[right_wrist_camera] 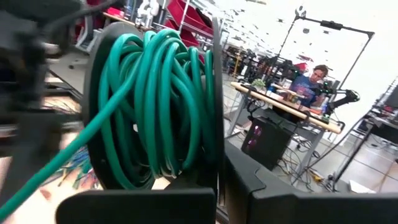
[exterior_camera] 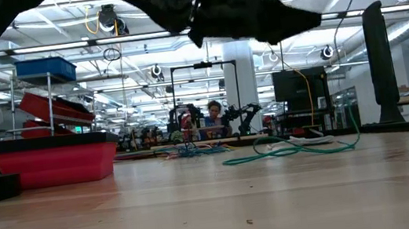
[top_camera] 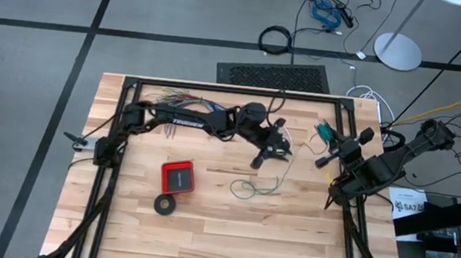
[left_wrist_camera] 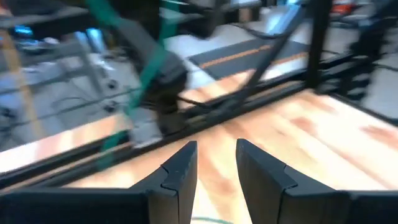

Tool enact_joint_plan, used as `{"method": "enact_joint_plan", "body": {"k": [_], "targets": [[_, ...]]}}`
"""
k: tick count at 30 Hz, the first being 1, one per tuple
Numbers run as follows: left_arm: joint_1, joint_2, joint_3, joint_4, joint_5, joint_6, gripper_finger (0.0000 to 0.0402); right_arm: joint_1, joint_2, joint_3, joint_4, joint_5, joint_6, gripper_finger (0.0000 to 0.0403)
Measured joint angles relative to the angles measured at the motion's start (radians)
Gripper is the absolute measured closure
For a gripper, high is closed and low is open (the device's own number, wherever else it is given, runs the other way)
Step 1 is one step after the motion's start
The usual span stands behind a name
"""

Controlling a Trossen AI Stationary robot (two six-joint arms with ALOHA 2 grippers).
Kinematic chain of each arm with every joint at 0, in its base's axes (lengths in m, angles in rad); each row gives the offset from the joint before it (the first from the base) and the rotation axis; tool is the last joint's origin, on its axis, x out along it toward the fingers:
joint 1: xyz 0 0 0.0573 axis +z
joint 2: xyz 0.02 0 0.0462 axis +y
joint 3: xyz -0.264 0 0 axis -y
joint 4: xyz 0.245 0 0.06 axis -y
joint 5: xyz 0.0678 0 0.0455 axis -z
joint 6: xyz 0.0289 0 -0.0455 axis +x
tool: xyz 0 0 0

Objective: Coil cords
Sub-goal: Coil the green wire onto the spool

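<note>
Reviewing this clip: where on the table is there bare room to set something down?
Bare wood runs along the near edge of the table, below the black ring and red box, and left of them. It is crowded toward the back: left gripper, green wire, coloured wires, right gripper.

The thin teal-green wire [top_camera: 257, 186] lay loose on the wooden table [top_camera: 211, 234], right of the red square box [top_camera: 177, 177]; the black tape-like ring [top_camera: 165, 205] sat just before that box.
</note>
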Motion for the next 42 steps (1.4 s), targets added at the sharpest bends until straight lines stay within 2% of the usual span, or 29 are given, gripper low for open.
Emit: {"method": "enact_joint_plan", "body": {"k": [7, 10, 14, 17, 22, 26, 32, 42], "targets": [[0.070, -0.048, -0.015, 0.114, -0.045, -0.011, 0.0283, 0.038, 0.000, 0.000, 0.025, -0.025, 0.000, 0.0403], [0.079, -0.087, -0.014, 0.110, -0.036, 0.071, 0.0283, 0.051, 0.000, 0.000, 0.026, -0.039, 0.001, 0.0403], [0.064, -0.118, -0.014, 0.104, 0.011, 0.196, 0.0283, 0.064, 0.000, 0.000, 0.035, -0.056, 0.001, 0.0403], [0.043, -0.119, -0.014, 0.099, 0.009, 0.262, 0.0283, 0.076, 0.000, 0.000, 0.047, -0.058, 0.001, 0.0403], [0.028, -0.118, -0.014, 0.129, -0.001, 0.246, 0.0283, 0.101, 0.000, 0.000, 0.091, -0.069, -0.014, 0.0403], [0.024, -0.109, -0.014, 0.205, 0.011, 0.159, 0.0283, 0.111, 0.012, 0.000, 0.187, -0.083, -0.107, 0.0403], [0.006, -0.107, -0.014, 0.207, 0.014, 0.140, 0.0283, 0.111, 0.028, 0.000, 0.360, -0.084, -0.296, 0.0403], [-0.011, -0.107, -0.014, 0.206, -0.063, 0.141, 0.0273, 0.111, 0.034, 0.000, 0.559, -0.130, -0.499, 0.0403]]}}
